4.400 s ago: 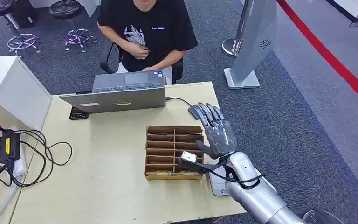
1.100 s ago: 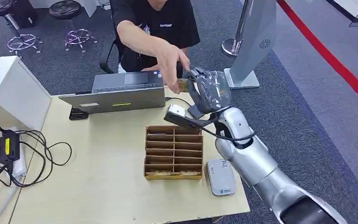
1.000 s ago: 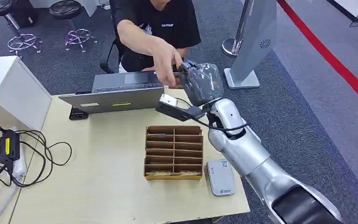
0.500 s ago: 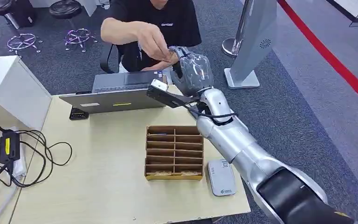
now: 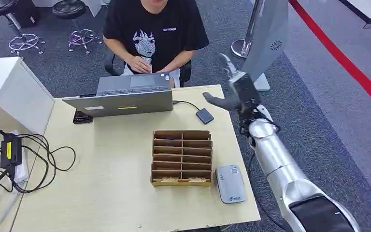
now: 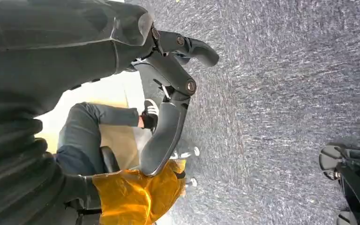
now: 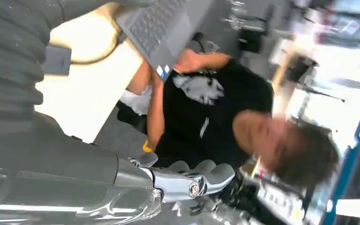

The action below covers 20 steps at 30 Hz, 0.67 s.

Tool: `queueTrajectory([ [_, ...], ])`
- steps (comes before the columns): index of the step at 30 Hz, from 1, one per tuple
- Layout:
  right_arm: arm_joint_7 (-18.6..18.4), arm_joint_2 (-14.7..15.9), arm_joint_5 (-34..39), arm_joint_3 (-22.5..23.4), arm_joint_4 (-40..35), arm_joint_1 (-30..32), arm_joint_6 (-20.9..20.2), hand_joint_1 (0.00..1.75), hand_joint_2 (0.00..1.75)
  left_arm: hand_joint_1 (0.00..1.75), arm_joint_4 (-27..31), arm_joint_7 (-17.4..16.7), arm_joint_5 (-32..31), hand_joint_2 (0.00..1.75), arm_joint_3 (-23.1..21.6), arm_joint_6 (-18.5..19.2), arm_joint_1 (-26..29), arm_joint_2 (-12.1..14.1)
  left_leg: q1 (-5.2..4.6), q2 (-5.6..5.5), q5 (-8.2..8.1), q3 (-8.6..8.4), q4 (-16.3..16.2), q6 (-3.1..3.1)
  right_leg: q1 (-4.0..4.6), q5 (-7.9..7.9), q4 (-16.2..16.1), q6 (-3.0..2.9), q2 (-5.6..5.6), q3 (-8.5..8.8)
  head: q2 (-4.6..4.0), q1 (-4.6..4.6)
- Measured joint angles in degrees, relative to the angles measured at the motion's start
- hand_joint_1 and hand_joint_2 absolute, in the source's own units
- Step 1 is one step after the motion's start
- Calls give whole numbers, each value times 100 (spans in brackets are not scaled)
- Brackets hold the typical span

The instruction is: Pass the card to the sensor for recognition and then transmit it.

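Grey carpet surrounds the pale wooden table, with a grey stand beyond its right edge, where the right hand hangs raised past the table's far right corner, its silver arm stretched forward along that edge. That hand holds nothing: thumb out toward the table, fingers apart and pointing up. On the table a brown slotted card organiser sits near the right edge, a small grey card reader just beside it, and a grey open laptop at the far edge before a seated person in a black printed T-shirt; its lettering is too small to read. I cannot tell where the card is. Over carpet, the left hand has loosely spread fingers holding nothing.
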<state>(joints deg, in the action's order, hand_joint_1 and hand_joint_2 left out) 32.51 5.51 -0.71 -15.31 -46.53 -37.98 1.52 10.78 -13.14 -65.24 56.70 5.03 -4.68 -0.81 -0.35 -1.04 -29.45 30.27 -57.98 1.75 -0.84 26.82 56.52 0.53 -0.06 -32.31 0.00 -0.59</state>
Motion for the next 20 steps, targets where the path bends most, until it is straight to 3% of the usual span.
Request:
queueTrajectory([
  [3, 230, 279, 786, 919, 374, 122, -780, 0, 175, 0, 0, 0, -43, 175, 33, 0, 24, 11, -3, 7, -4, -2, -1, 6, -2, 0, -3, 1, 7, 0, 0, -2],
  [7, 303, 616, 1543, 2077, 1137, 344, -1055, 0, 175, 0, 2, 0, -85, 175, 48, -13, 24, 17, -5, -6, -6, 0, -2, 9, -2, 3, -9, 4, -5, 1, 0, -2],
  [12, -185, 896, 2450, 3575, 2069, 863, -1038, 0, 175, 0, 0, -6, -90, 175, 83, -57, 26, 17, -4, -2, -16, 2, 1, 19, -3, 8, -9, 9, -1, 1, 0, -2],
  [20, -1110, 874, 2996, 4764, 2863, 1755, -762, 0, 175, 0, 2, -52, 33, 175, 212, -105, 17, 13, 2, 6, -20, -4, 10, 14, 2, 21, -8, 9, 2, -1, 0, -4],
])
